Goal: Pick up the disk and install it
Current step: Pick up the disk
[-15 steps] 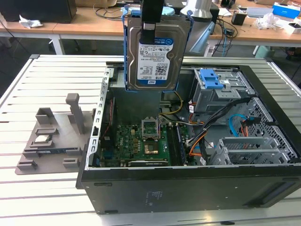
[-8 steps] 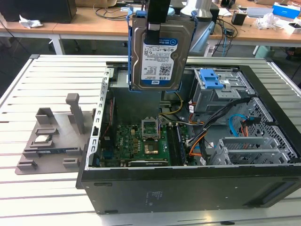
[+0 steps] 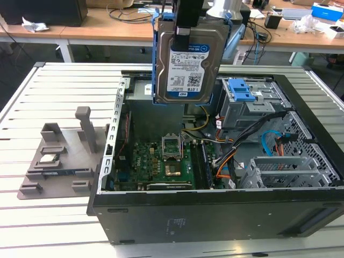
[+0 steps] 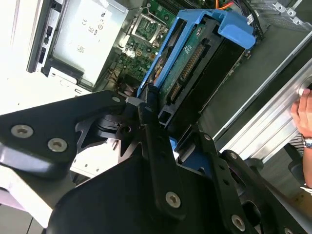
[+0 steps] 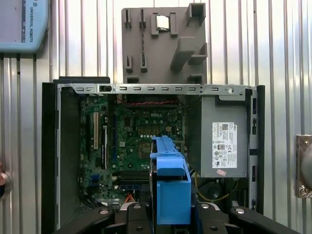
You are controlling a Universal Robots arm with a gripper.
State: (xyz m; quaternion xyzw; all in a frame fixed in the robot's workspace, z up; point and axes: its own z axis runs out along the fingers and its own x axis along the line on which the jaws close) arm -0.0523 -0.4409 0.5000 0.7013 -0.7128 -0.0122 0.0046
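Exterior view: we see gripper (image 3: pixel 184 31) jaws clamped on flat silver disk (image 3: pixel 187 62), blue plastic frame, upright, twelve o'clock above open black case (image 3: pixel 215 217).

Barcode label (image 3: pixel 186 70) on disk (image 3: pixel 204 38), sticker (image 5: pixel 224 145) on power supply (image 5: pixel 217 109)

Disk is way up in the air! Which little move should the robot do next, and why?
Probably a small slide toward the exterior view's right, without dropping lower. The gripper holds the disk upright above the motherboard, while the grey cage, likely its slot, sits off to that side, so the two aren't lined up yet.
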